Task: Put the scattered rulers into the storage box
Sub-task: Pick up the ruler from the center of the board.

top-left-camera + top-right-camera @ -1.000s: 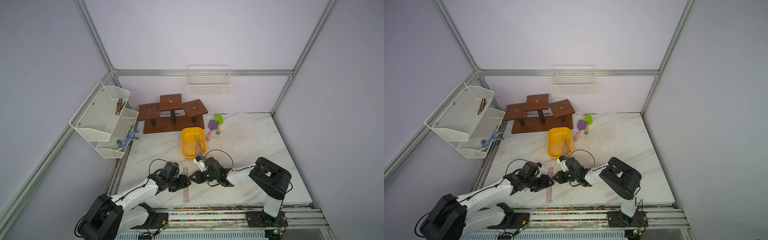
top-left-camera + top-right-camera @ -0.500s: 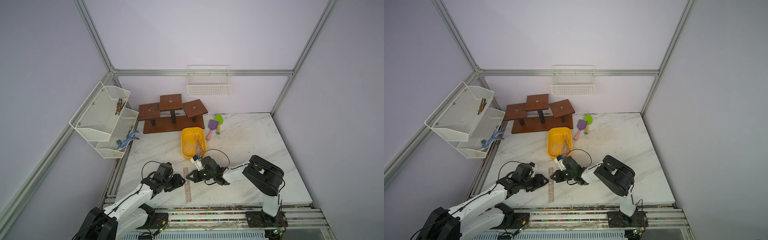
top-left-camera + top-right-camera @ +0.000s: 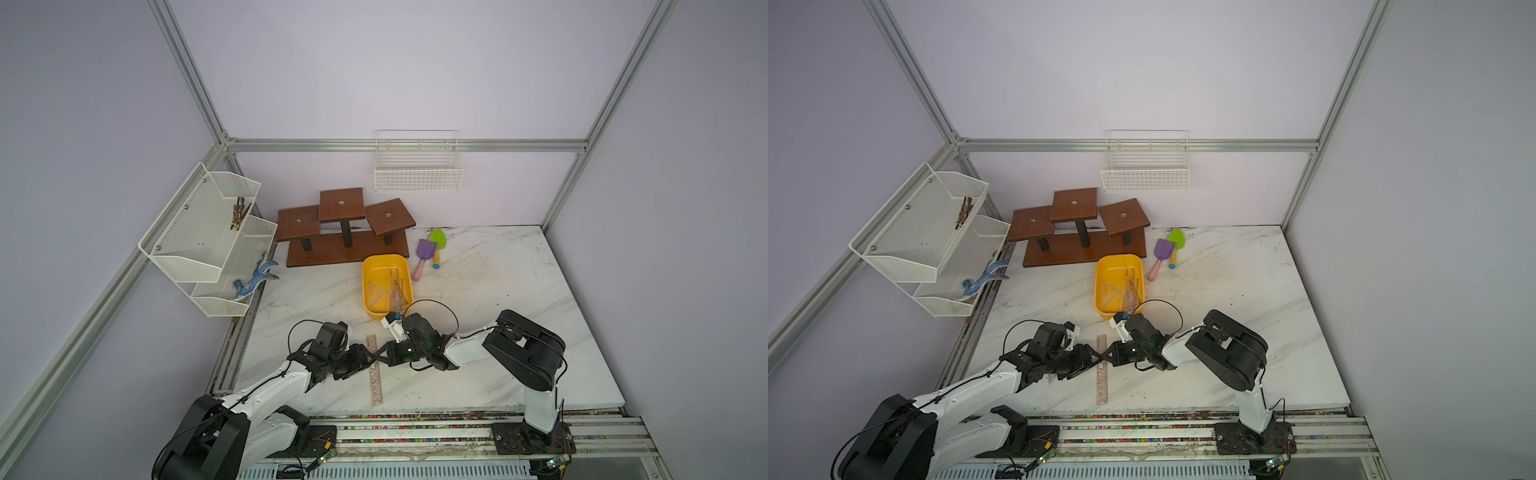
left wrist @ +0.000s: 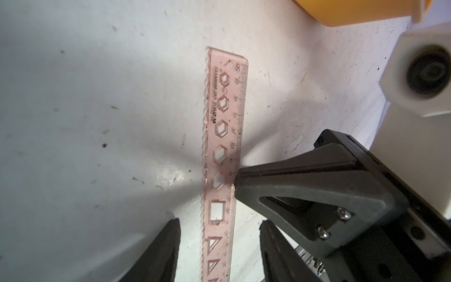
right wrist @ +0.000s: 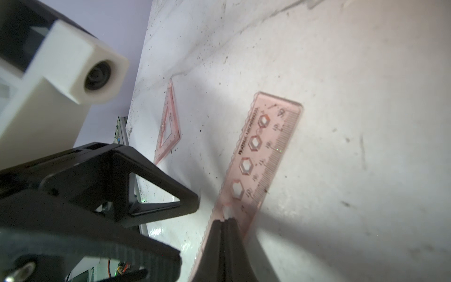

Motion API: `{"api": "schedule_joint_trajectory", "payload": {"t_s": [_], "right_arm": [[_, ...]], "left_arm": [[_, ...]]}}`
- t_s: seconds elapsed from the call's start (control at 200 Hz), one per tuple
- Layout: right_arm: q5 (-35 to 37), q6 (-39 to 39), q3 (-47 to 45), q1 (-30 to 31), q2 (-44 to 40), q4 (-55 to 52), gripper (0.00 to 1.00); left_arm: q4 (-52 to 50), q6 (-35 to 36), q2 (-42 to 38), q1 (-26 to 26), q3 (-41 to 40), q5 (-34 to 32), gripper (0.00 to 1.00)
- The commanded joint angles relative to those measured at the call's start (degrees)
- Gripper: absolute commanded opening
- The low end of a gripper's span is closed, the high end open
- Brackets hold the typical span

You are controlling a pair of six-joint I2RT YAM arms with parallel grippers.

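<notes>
Right gripper (image 5: 225, 221) has just closed its fingers, pinning the pink stencil ruler (image 4: 231, 117); left gripper (image 4: 219, 222), fingers open, now straddles it to grasp.

The storage box (image 3: 374, 270) is plain yellow, the stencil ruler (image 4: 220, 156) near it see-through pink with hexagon, square and triangle cut-outs, the toy shovels (image 3: 427, 249) beside the box purple and green, and the table (image 3: 498, 291) under it white marble veined grey.
</notes>
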Motion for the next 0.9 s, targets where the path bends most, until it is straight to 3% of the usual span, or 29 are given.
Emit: {"api": "schedule_joint_trajectory", "payload": {"t_s": [0.0, 0.535, 0.895], "right_arm": [[1.1, -1.4, -0.9, 0.3, 0.5, -0.6, 0.05], [2.5, -1.9, -2.7, 0.4, 1.5, -1.2, 0.05], [2.7, -1.5, -3.8, 0.1, 2.2, -1.4, 0.04]], "left_arm": [[1.0, 0.8, 2.1, 0.1, -0.8, 0.3, 0.57], [5.5, -0.3, 5.4, -0.3, -1.9, 1.0, 0.56], [9.0, -0.7, 8.2, -1.6, -2.1, 1.1, 0.39]]}}
